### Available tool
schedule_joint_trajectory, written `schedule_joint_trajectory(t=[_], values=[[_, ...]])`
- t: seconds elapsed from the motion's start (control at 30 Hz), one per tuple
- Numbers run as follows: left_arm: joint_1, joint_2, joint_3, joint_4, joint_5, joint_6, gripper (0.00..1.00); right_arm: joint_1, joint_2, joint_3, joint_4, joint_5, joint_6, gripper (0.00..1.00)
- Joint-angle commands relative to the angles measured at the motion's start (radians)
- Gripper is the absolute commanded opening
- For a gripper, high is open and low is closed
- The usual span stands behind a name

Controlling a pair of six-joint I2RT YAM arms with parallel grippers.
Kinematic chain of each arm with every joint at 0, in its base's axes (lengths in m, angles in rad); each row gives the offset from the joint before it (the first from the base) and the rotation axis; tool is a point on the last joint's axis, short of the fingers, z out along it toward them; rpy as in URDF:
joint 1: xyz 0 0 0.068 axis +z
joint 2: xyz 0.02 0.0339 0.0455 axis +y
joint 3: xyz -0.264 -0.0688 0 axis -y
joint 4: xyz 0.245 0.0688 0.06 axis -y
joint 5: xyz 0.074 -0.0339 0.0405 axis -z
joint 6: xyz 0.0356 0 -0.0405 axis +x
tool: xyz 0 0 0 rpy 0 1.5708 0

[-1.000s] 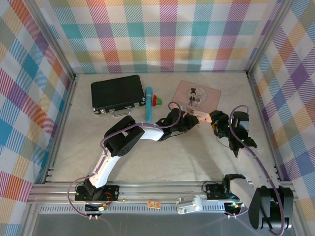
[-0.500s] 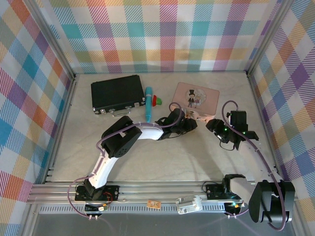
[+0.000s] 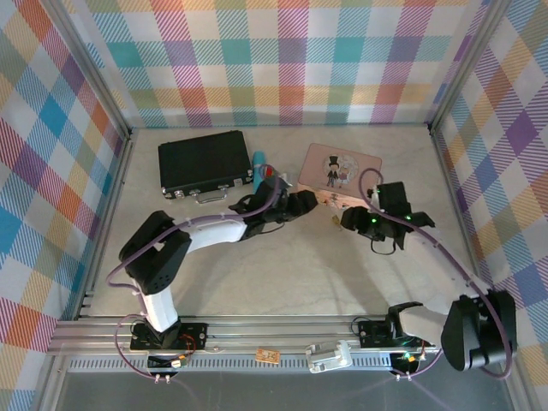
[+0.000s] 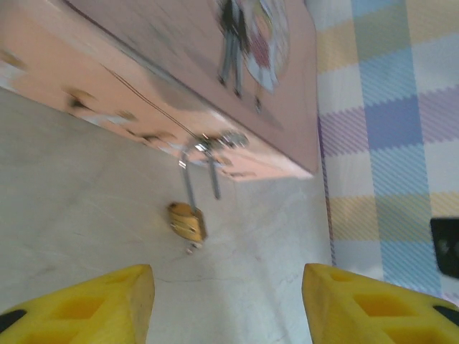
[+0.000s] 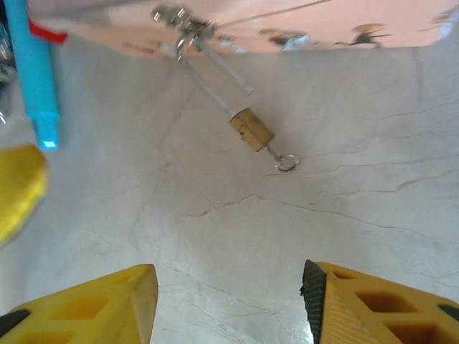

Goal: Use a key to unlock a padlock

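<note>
Brass padlock [image 5: 252,129] lies ahead of the right gripper [image 5: 228,278], whose jaws are spread and empty, with the key [image 5: 275,152] in its base. The left gripper [image 4: 228,276] gapes too. One shackle leg looks free, so it's likely unlocked. Next: unhook it from the pink tin [image 5: 344,18].
</note>
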Motion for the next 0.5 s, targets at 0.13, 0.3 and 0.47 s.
schedule_joint_trajectory(t=[0.13,0.3,0.47], values=[[0.091,-0.110,-0.079,-0.023,0.030,0.047,0.56,0.085,0.228,0.175,-0.084,0.184,-0.198,0.47],[0.108,-0.084,-0.073,0.023,0.072,0.033,0.56,0.086,0.336,0.233,-0.089,0.216,-0.311,0.47],[0.107,-0.031,-0.050,0.065,0.102,-0.001,0.54,0.086,0.378,0.202,0.008,0.161,-0.355,0.43]])
